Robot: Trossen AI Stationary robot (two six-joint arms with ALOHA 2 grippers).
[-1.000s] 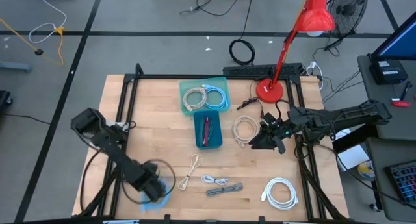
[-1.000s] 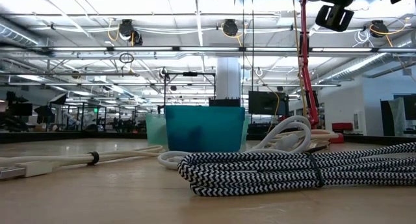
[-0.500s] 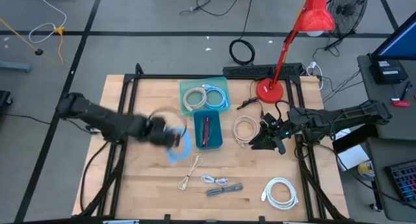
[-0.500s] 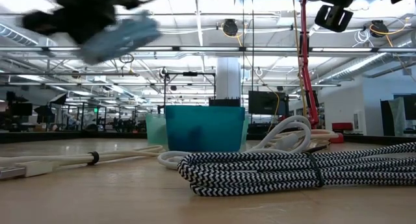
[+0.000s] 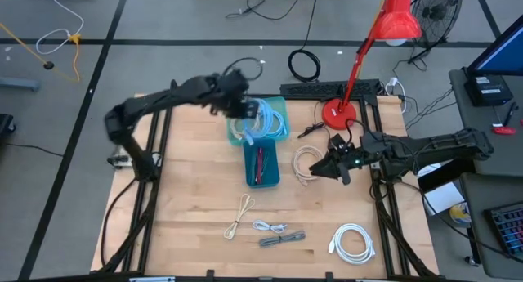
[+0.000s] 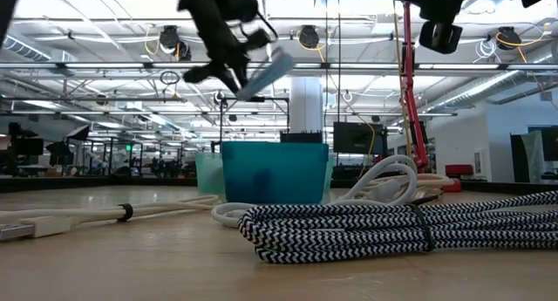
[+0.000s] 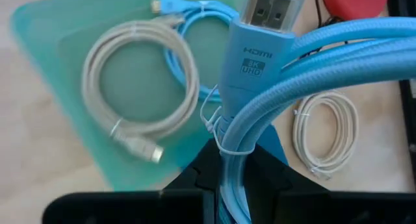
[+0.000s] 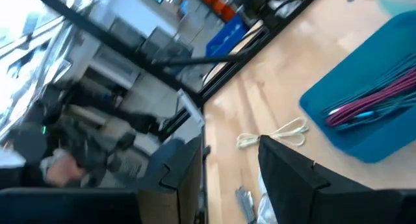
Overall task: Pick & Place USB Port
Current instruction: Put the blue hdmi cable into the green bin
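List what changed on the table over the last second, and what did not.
The left pincer, shut on the blue HDMI cable, swung from the table's near-left corner to above the light teal tray. The right pincer nudged slightly, staying open above the white coil. Nothing else moved.

This is a big robot lab or workshop. The low view shows a very large open room with a high ceiling, long lights (image 6: 131, 0), pipes and metal frames (image 6: 253, 118). From above there is a wooden table (image 5: 188, 200) in a black frame on a grey floor with black tape lines (image 5: 98, 65), a red lamp (image 5: 392, 20), a fan (image 5: 433, 8) and loose wires (image 5: 305, 65).
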